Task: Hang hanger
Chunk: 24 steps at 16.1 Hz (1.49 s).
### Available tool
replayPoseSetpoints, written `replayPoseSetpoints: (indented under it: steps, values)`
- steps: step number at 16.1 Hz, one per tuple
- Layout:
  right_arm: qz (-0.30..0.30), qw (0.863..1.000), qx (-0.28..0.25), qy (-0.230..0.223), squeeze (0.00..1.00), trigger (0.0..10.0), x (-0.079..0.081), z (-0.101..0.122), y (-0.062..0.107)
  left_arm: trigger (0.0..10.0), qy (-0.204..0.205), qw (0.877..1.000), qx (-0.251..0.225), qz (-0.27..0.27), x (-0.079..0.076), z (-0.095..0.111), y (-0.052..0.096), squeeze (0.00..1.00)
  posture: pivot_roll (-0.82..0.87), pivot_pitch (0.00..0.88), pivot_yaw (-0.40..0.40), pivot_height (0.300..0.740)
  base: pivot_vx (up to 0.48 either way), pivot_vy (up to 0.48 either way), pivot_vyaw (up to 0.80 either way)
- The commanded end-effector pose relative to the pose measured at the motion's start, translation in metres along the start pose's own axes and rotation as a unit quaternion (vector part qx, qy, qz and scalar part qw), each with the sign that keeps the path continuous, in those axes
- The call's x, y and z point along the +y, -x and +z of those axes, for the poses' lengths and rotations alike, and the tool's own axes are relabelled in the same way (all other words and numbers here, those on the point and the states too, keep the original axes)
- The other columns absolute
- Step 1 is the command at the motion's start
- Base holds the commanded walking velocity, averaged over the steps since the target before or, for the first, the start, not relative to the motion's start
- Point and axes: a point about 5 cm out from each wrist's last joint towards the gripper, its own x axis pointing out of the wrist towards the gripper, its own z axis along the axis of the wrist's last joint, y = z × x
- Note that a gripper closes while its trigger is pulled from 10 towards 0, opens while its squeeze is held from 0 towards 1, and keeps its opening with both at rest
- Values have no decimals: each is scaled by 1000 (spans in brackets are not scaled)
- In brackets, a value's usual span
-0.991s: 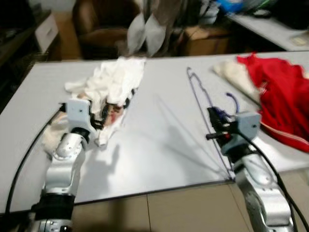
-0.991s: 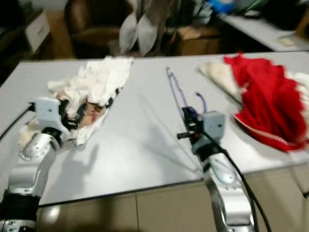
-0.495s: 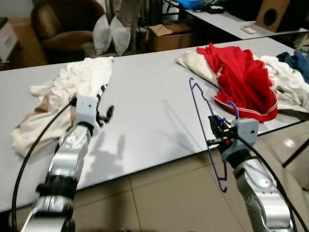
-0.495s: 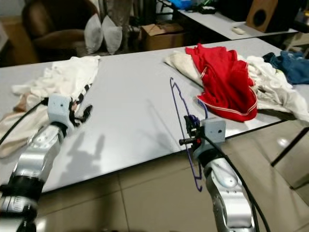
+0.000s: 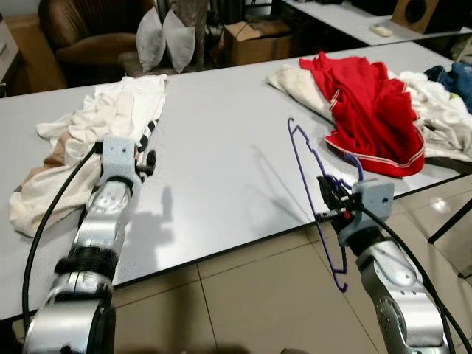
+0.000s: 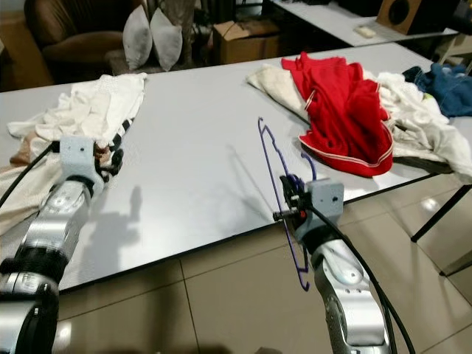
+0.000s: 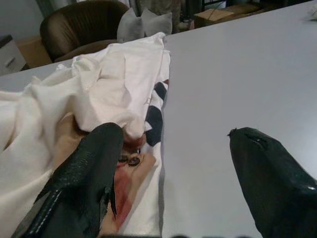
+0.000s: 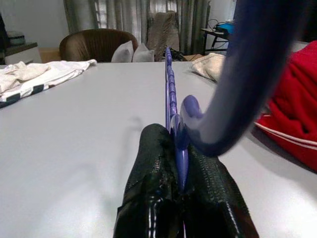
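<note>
Left eye view, one purple hanger in right hand, two clothing piles

A long pale grey counter stands on a glossy beige tiled floor. Beyond its far edge sit a brown leather armchair, two grey cushions, a cardboard box and a second counter bearing a speaker.
</note>
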Motion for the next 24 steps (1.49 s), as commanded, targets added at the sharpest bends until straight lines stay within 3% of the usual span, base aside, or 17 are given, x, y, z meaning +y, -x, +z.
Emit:
replayPoseSetpoints:
  steps: [1,2,6,8,10,11,12,13,15,24]
  values:
    - [2,1000,2,9,0,10000,-1,1,-2,10000,-14,999,3,28,10,1,-2,0,-207,0,5,740,0,0,0]
    - [3,1000,2,10,0,10000,-1,2,-2,10000,-27,997,1,68,20,4,-5,0,-210,0,2,740,0,0,0]
    - [4,1000,5,12,0,10000,-2,2,-2,10000,-60,989,-7,135,38,9,-6,0,-214,0,1,740,0,0,0]
    - [4,1000,5,12,0,10000,-2,2,-1,10000,-65,988,0,140,38,7,-7,0,-213,0,0,740,0,0,0]
    - [11,1000,8,14,0,10000,0,4,0,10000,-48,995,27,85,24,-2,-10,0,-216,0,-3,740,0,0,0]
    - [12,1000,8,15,0,10000,1,6,1,7333,-66,993,24,100,26,-3,-9,0,-216,0,-3,740,0,0,0]
    - [13,1000,7,16,0,10000,1,8,1,7333,-63,993,24,102,27,-3,-9,0,-228,0,3,740,0,0,0]
    - [12,1000,5,18,0,10000,0,11,2,0,-65,992,34,105,28,-4,-9,0,-231,0,1,740,0,0,0]
    - [13,1000,7,20,0,10000,-1,13,3,0,-71,991,62,93,26,-11,-9,0,-240,0,-4,740,0,0,0]
    - [18,999,22,24,0,10000,0,6,1,0,-61,993,72,67,15,-12,-11,0,-257,0,-7,740,0,0,0]
